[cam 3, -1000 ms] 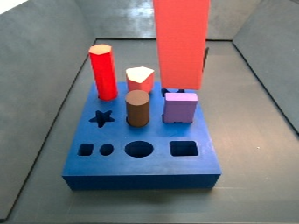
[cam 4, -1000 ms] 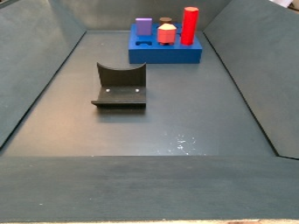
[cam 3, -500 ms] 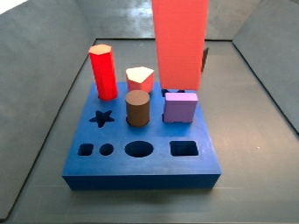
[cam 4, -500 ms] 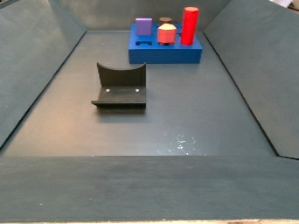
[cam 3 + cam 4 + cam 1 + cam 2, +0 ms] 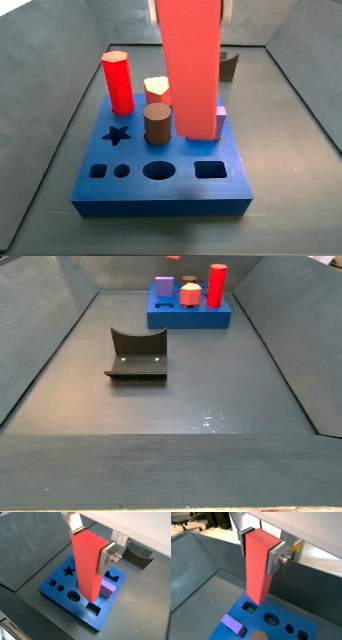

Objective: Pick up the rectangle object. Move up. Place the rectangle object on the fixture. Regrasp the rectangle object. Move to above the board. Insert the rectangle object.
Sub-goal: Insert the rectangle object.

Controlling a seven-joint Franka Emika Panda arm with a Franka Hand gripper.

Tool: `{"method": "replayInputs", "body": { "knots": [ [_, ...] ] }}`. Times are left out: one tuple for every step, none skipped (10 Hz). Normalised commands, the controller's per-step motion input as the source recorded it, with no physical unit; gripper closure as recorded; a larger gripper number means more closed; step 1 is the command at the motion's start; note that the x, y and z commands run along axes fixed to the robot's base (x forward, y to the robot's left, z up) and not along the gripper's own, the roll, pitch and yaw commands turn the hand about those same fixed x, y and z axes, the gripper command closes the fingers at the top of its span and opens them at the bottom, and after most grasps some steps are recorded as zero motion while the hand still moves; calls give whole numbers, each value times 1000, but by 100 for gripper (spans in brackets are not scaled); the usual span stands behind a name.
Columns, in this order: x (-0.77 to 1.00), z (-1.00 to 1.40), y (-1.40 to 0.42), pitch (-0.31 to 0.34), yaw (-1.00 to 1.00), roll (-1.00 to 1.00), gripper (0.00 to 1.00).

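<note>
Salmon-red rectangle object (image 5: pixel 89 567) hangs upright above the board (image 5: pixel 59 586); we see it clamped near its top between the gripper (image 5: pixel 91 534) fingers (image 5: pixel 107 556) in both wrist views. Its lower end floats over the blue slab, near the purple block (image 5: pixel 108 587) and a rectangular hole (image 5: pixel 93 608). In a side view the fixture (image 5: pixel 138 354) sits on the grey floor, well apart and nearer. A red six-sided post (image 5: pixel 118 82) and a brown cylinder (image 5: pixel 158 124) stand in the board.
</note>
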Motion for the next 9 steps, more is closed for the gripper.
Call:
{"method": "replayInputs", "body": {
  "knots": [
    [0, -574, 0, -107, 0, 0, 100],
    [0, -589, 0, -91, 0, 0, 100],
    [0, -554, 0, -86, 0, 0, 100],
    [0, -566, 0, -89, 0, 0, 100],
    [0, -477, 0, -109, 0, 0, 100],
    [0, 0, 0, 0, 0, -9, 100],
    [0, 0, -17, 0, 0, 0, 100],
    [249, 0, -137, 7, -43, 57, 100],
    [737, -51, 0, 54, -103, 41, 100]
  ]
}}
